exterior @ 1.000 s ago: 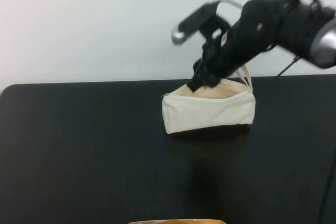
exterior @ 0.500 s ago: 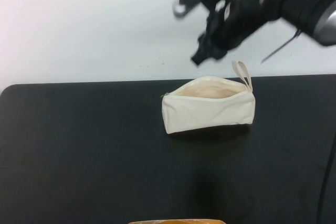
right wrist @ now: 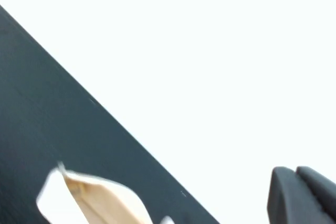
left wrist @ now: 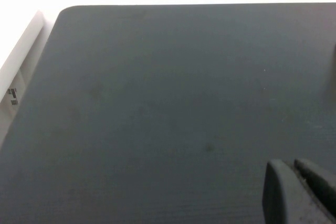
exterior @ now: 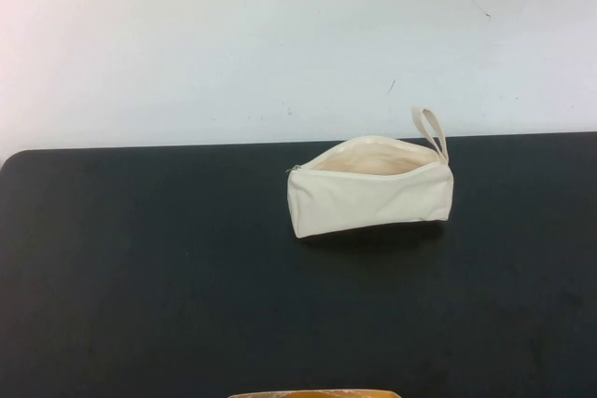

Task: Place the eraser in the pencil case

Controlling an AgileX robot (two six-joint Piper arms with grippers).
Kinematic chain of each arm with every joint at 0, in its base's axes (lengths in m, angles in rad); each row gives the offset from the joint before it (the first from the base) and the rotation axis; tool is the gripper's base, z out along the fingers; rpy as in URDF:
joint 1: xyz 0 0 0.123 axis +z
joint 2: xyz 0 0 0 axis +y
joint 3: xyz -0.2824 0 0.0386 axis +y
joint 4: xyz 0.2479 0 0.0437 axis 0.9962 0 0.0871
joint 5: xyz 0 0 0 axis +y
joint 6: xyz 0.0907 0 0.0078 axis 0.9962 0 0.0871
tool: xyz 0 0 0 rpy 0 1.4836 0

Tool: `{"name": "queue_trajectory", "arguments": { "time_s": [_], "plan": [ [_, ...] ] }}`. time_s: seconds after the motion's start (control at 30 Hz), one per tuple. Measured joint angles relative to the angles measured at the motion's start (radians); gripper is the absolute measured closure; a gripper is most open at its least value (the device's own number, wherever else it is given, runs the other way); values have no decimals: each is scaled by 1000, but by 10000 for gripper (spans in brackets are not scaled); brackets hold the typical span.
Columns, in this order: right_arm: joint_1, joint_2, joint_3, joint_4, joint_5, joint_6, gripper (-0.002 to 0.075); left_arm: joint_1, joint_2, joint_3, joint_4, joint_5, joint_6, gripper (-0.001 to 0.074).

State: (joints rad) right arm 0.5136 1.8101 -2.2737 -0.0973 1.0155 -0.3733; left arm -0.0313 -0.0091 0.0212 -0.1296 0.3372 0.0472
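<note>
**Pouch open on the table, both grippers away from it**

The pencil case (exterior: 368, 200) sits on the black table (exterior: 140, 277), towards the far edge and right of the middle in the high view. It stands on its base, long side facing the camera. The zip mouth on top gapes open and the cream lining of the far wall shows inside, but the bottom of the pouch is hidden behind the near wall. The loop strap (exterior: 431, 130) stands up at the pouch's right end, against the white wall (exterior: 187, 44). The zip's end (exterior: 294, 169) is at the left top corner. A dark shadow lies on the table just in front of the pouch.

The eraser shows in no view, so I cannot tell where it is.

The left gripper (left wrist: 296, 195) appears only in the left wrist view, as a dark grey bit at the frame corner. It hangs over a bare stretch of the table (left wrist: 157, 103), near a rounded table corner with a pale wall (left wrist: 21, 51) beside it. Whether it is spread or pressed together cannot be told, and nothing is seen held in it.

The right gripper (right wrist: 303, 195) appears only in the right wrist view, again as a dark bit at the frame corner. It is up in the air and well apart from the pencil case (right wrist: 100, 202), which shows blurred and tilted with its mouth open on the table (right wrist: 52, 108). Its state cannot be told either.

An orange-yellow edge (exterior: 312, 393) pokes in at the near border of the high view; I cannot tell what it is
</note>
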Motion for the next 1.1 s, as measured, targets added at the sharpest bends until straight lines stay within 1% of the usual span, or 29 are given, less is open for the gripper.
{"name": "queue_trajectory", "arguments": {
  "time_s": [0.17, 0.27, 0.53, 0.9, 1.1],
  "plan": [
    [0, -97, 0, -67, 133, -16, 727, 0, 0, 0, 0, 0, 0, 736],
    [0, -145, -1, -67, 200, -17, 727, 0, 0, 0, 0, 0, 0, 736],
    [0, -166, -4, 5, 200, 5, 727, 0, 0, 0, -2, 0, 0, 736],
    [0, -37, 20, 11, 200, 5, 727, 0, 0, 0, -2, 0, 0, 736],
    [0, -38, 47, 45, 200, -28, 727, 0, 0, 0, -2, 0, 0, 736]
  ]
}}
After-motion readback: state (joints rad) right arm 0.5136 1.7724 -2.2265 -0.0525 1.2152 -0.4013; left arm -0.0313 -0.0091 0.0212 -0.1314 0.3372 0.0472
